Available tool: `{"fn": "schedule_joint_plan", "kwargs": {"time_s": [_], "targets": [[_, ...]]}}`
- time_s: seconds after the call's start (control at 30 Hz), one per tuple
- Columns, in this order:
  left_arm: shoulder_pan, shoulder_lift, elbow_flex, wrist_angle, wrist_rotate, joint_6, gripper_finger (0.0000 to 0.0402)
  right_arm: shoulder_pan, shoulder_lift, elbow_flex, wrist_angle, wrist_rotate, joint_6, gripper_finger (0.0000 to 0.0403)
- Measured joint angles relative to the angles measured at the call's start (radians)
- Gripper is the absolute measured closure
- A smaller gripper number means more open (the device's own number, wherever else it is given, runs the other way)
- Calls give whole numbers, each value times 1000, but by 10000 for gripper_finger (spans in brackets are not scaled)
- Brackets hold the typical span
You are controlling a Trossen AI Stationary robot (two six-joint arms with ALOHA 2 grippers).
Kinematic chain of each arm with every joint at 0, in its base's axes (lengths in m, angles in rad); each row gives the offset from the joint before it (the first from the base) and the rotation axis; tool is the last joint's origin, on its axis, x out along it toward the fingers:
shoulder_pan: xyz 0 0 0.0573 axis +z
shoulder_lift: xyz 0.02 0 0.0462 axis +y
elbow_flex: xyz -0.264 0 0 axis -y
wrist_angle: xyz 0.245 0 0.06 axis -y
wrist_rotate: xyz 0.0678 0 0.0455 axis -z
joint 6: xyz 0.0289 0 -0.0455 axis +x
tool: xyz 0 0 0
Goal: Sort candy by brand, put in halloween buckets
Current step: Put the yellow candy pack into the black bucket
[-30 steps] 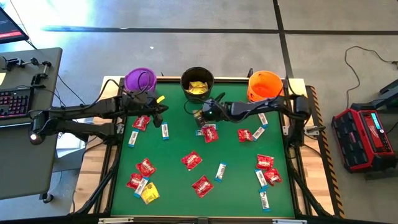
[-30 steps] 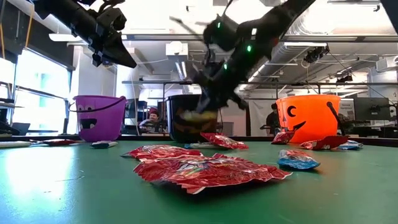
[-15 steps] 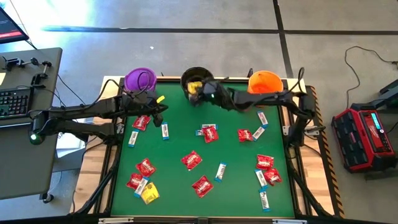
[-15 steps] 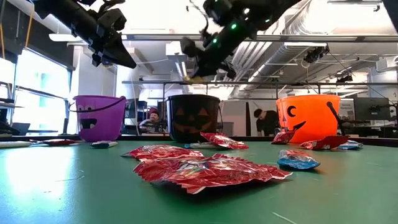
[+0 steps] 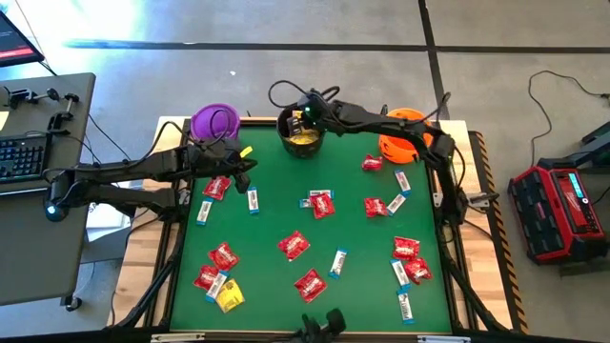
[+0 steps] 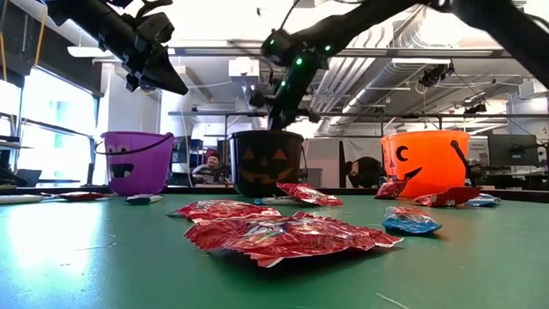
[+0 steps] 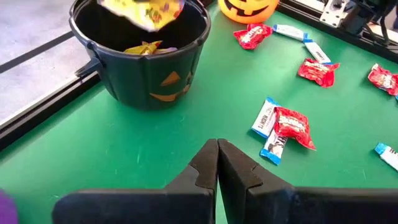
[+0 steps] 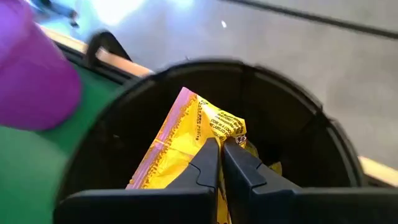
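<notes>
The black bucket (image 5: 303,131) stands at the table's far edge between the purple bucket (image 5: 214,121) and the orange bucket (image 5: 405,136); yellow packets lie inside it. My right gripper (image 8: 219,149) hangs over the black bucket's mouth (image 6: 268,137), shut on a yellow packet (image 8: 186,140). My left gripper (image 7: 217,152) is shut and empty, raised above the table near the purple bucket (image 6: 137,161). Red packets (image 5: 294,246), white-and-blue bars (image 5: 337,262) and one yellow packet (image 5: 229,297) lie flat on the green mat. My right gripper pinches the yellow packet between its two fingertips, at an edge (image 8: 208,134) of the crumpled wrapper. The fingers come from above, pointing down into the black bucket. The packet is lifted clear and hangs at the bucket's mouth (image 7: 146,9).
The right arm (image 5: 381,122) reaches along the far edge over the orange bucket. Candy is scattered over the middle and the near half of the mat (image 5: 276,205). A raised frame (image 5: 167,276) borders the table. A desk with a keyboard (image 5: 24,157) stands to the left.
My right gripper has risen from the mat near the middle and swung toward the far edge, ending over the black bucket with the yellow packet carried along, lifted clear of the table. The left arm has stayed still.
</notes>
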Motion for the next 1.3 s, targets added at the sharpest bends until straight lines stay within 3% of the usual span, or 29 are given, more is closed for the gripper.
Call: {"fn": "schedule_joint_plan", "kwargs": {"time_s": [0.2, 0.43, 0.67, 0.77, 0.87, 0.97, 1.13, 1.3], "targets": [[0, 0, 0, 0, -10, -2, 401, -23, 113, 115, -99, -76, 22, 403], [0, 0, 0, 0, -19, -10, 401, -31, 141, 123, -129, -87, 56, 396], [0, 0, 0, 0, -22, -15, 401, -28, 134, 152, -176, -97, 30, 311], [0, 0, 0, 0, -27, -25, 401, -22, 132, 232, -225, -107, -4, 273], [0, 0, 0, 0, -28, -35, 401, -7, 131, 355, -313, -110, -66, 261], [0, 0, 0, 0, 1, -35, 401, 23, 125, 443, -394, -57, -141, 284], [-17, 0, 0, -1, 44, -32, 401, 86, 127, 464, -451, -40, -172, 388], [-52, 0, 0, -1, 48, -17, 401, 169, 128, 412, -433, -51, -151, 400]]}}
